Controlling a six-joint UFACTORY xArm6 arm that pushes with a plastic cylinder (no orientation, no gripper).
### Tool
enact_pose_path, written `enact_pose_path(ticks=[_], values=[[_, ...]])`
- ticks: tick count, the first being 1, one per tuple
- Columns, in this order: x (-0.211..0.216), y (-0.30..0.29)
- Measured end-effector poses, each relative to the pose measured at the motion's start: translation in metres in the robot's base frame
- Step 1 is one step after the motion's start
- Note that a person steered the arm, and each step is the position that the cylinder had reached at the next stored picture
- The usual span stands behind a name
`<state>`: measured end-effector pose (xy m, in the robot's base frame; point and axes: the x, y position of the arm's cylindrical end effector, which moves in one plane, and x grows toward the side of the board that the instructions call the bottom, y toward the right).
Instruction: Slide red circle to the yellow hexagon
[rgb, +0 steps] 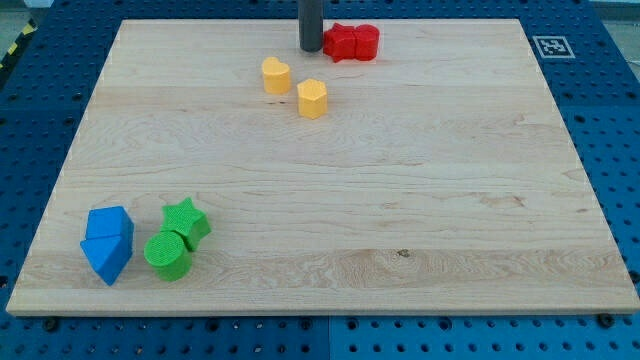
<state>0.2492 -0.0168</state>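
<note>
My tip (311, 48) stands near the view's top edge of the wooden board (400, 200). It is right against the left side of two red blocks that touch each other. The left red block (340, 42) has an uneven outline, and its shape is unclear. The right one looks like the red circle (367, 42). The yellow hexagon (312, 99) lies below my tip, a short way toward the view's bottom. A second yellow block (277, 75) lies up and to the left of the hexagon, apart from it.
At the view's bottom left, two blue blocks (108, 224) (106, 258) touch each other. Next to them sit a green star (187, 220) and a green circle (167, 255). A printed marker (551, 46) sits off the board's top right corner.
</note>
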Motion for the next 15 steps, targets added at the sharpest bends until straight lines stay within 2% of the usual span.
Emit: enact_pose_path(ticks=[1, 3, 4, 6, 8, 14, 15], values=[[-0.004, 0.0], [-0.042, 0.019], [-0.042, 0.023], [-0.046, 0.072], [-0.038, 0.086], [0.149, 0.075], [0.126, 0.074]])
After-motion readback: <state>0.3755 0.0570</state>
